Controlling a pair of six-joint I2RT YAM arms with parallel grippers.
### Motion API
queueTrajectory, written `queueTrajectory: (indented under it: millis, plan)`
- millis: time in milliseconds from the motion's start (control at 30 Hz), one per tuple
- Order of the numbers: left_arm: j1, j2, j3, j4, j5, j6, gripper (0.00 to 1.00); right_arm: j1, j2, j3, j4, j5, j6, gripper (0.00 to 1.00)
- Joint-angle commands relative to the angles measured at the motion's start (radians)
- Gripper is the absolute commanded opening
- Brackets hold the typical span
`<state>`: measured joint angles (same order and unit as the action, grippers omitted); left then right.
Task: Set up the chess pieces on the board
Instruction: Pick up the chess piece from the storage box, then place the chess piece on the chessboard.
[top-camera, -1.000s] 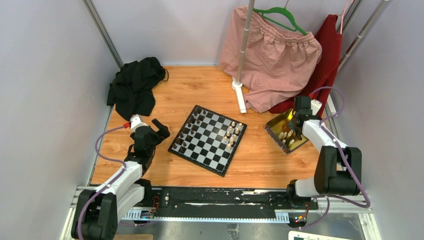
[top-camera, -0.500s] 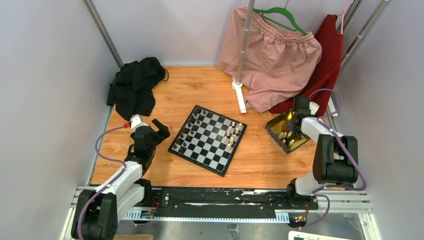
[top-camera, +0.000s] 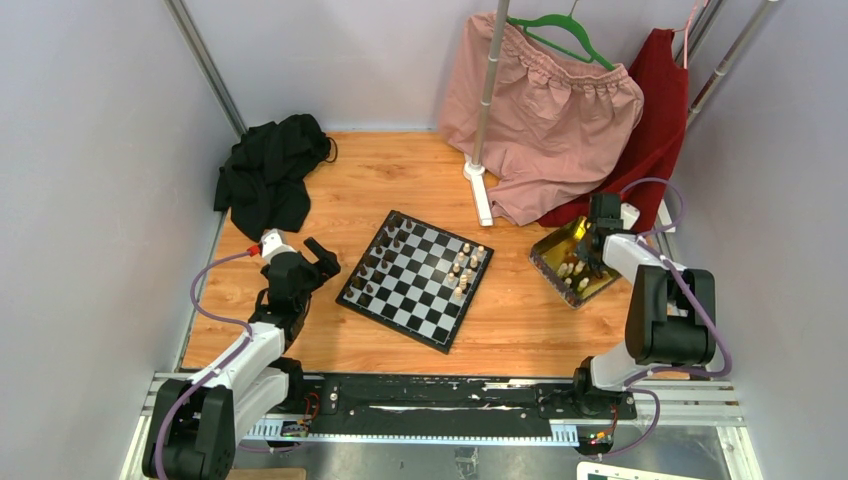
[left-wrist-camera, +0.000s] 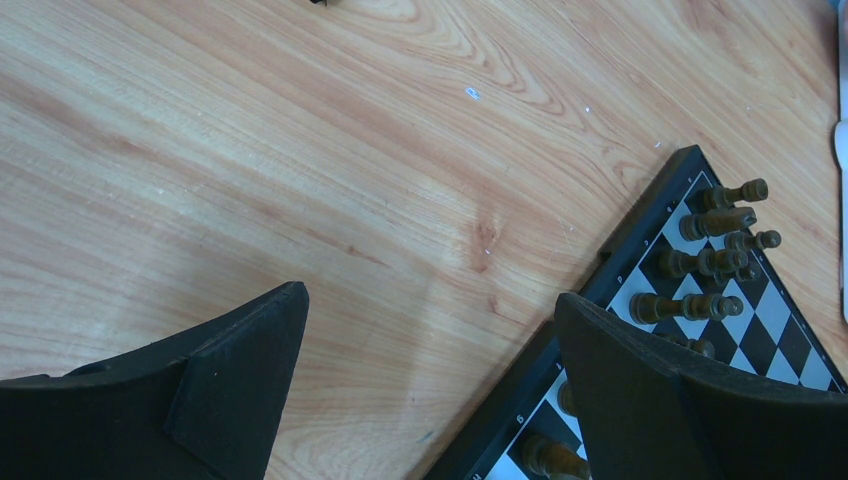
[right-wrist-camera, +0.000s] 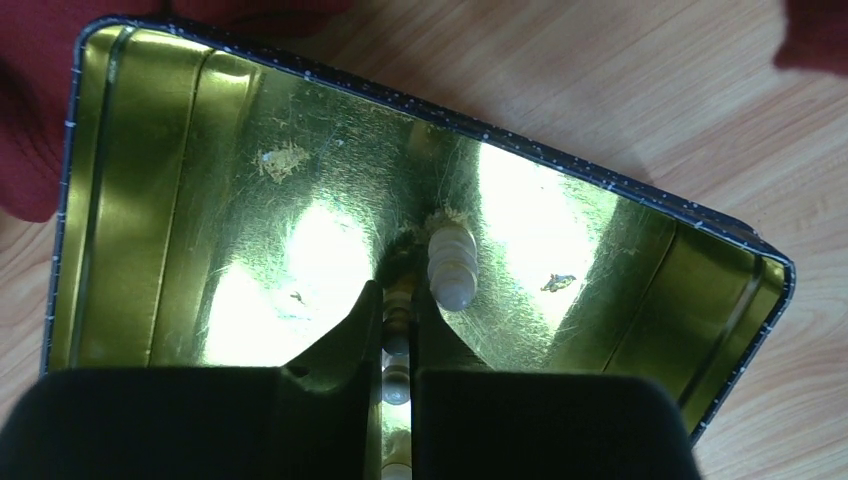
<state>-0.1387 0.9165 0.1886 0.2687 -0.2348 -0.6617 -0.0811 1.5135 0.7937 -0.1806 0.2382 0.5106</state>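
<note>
The chequered board (top-camera: 415, 280) lies mid-table, with dark pieces (top-camera: 378, 262) along its left side and cream pieces (top-camera: 464, 268) at its right side. My left gripper (top-camera: 322, 256) is open and empty, just left of the board; the left wrist view shows the board's edge (left-wrist-camera: 640, 225) and dark pieces (left-wrist-camera: 710, 262) past its right finger (left-wrist-camera: 640, 390). My right gripper (right-wrist-camera: 398, 300) is down in the gold tray (top-camera: 552, 253), shut on a cream piece (right-wrist-camera: 397, 345). Another cream piece (right-wrist-camera: 452, 265) lies just beside its tips.
A black cloth (top-camera: 268, 175) lies at the back left. A white stand (top-camera: 480, 185) holds a pink garment (top-camera: 545, 110) and a red one (top-camera: 655, 125) behind the tray. More cream pieces (top-camera: 572, 272) sit in the tray. Walls close both sides.
My right gripper has shifted slightly within the tray and its arm has drawn in. The left arm has not moved.
</note>
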Motion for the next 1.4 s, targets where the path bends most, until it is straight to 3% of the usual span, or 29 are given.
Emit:
queueTrajectory:
  millis: [0,433,600,900,1133,1367]
  plan:
    - [0.005,-0.004,-0.009,0.036,-0.001,0.012,1.00,-0.015,-0.064,-0.010,0.019,-0.024,0.011,0.00]
    - [0.005,-0.002,-0.008,0.037,-0.002,0.013,1.00,0.026,-0.249,-0.073,0.105,-0.183,0.004,0.00]
    - [0.005,-0.002,-0.008,0.036,-0.003,0.012,1.00,0.260,-0.272,0.044,-0.024,-0.156,-0.121,0.00]
    - [0.006,-0.011,-0.012,0.035,-0.006,0.012,1.00,0.740,-0.166,0.230,-0.159,-0.086,-0.255,0.00]
    - [0.005,-0.008,-0.011,0.036,-0.005,0.014,1.00,0.963,-0.029,0.338,-0.225,-0.079,-0.325,0.00]
    - [0.005,-0.008,-0.011,0.035,-0.004,0.014,1.00,1.079,0.112,0.397,-0.252,-0.038,-0.356,0.00]
